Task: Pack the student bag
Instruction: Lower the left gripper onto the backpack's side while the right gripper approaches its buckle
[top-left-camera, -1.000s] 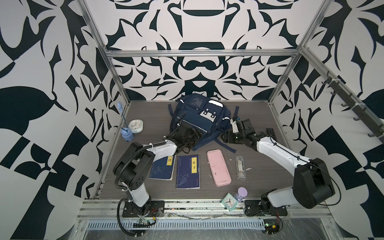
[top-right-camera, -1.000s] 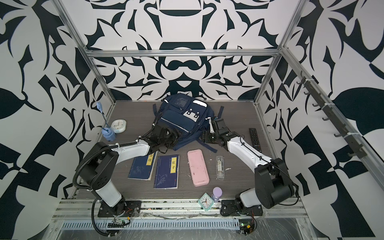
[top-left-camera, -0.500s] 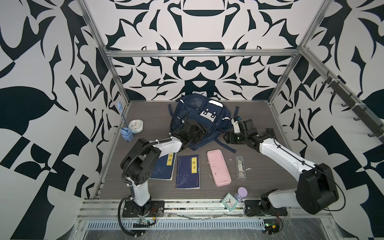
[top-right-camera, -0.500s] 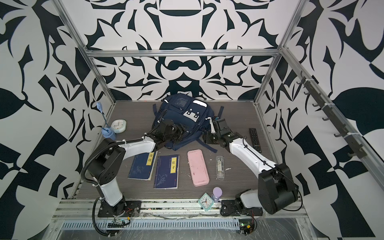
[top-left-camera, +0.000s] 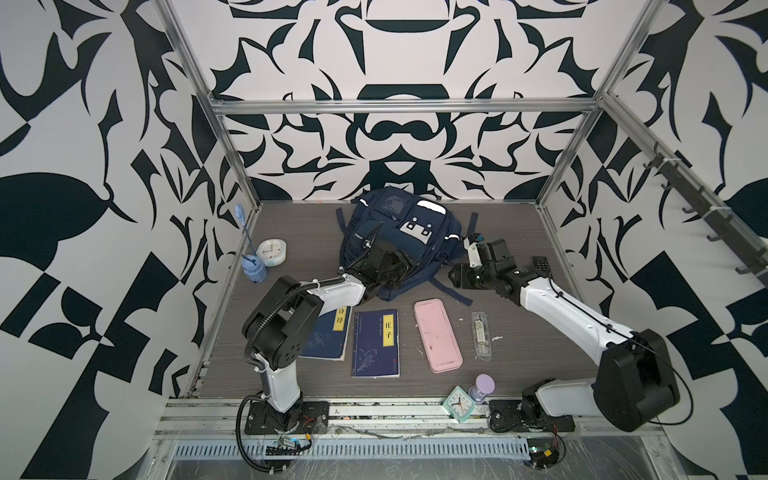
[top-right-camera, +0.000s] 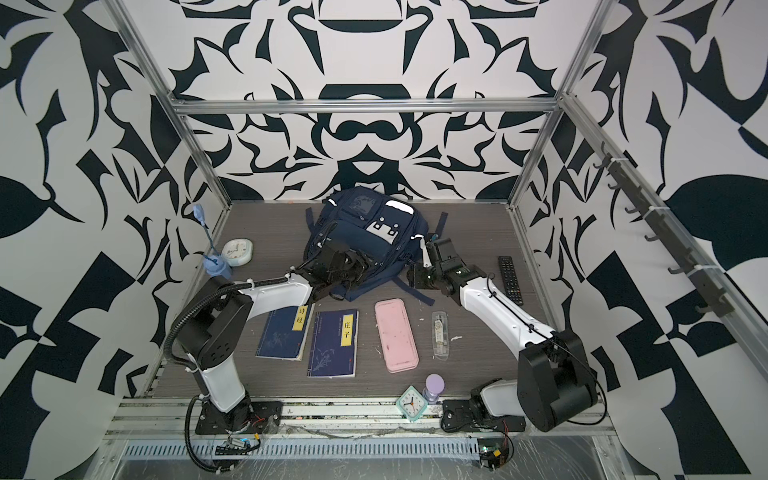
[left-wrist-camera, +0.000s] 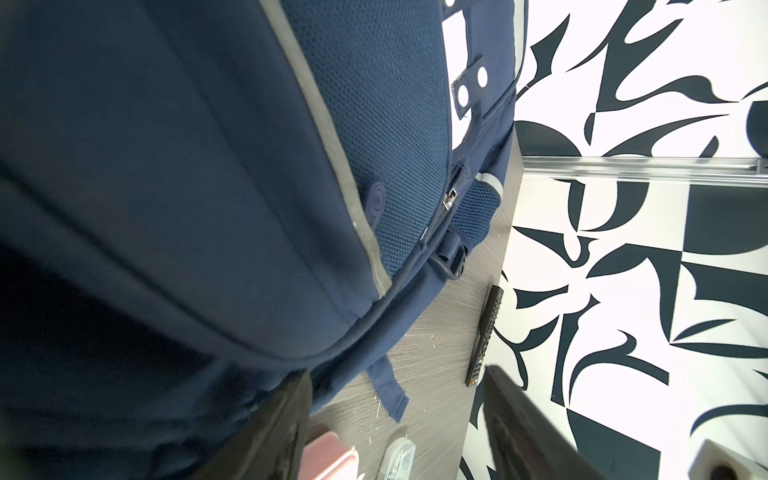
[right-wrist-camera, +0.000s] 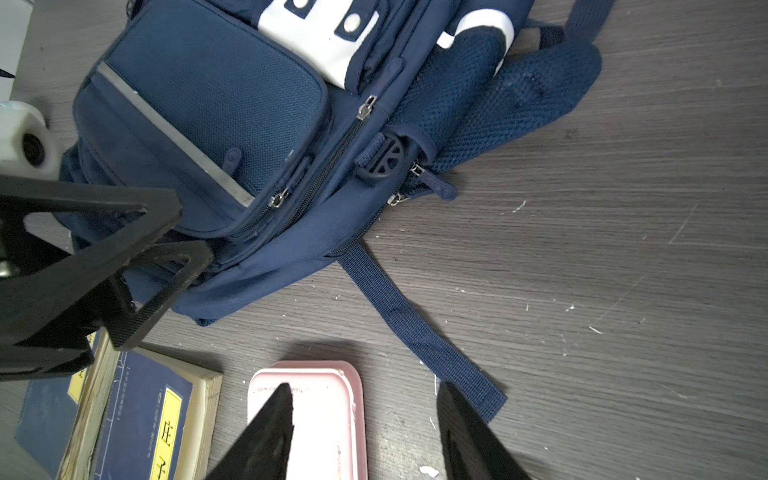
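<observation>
Large navy-blue fabric student bag (top-left-camera: 428, 249) lay at frame centre on the bench (top-left-camera: 515, 232), long axis up-frame; left end effector (top-left-camera: 395, 268), jaws parted, touched its lower edge, right end effector (top-left-camera: 456, 277), released, hovered just right.

A robot lab test cell: a closed booth whose walls (top-left-camera: 124, 124) carry a bold black-and-white pattern, held in an aluminium frame (top-left-camera: 399, 106). Two white-and-black robot arms (top-left-camera: 561, 307) are bolted to a metal rail (top-left-camera: 374, 417) at the front of a grey wood-grain table (top-left-camera: 299, 232). Loose cables (top-left-camera: 237, 432) and a small circuit board (top-left-camera: 544, 451) sit by their bases.
</observation>
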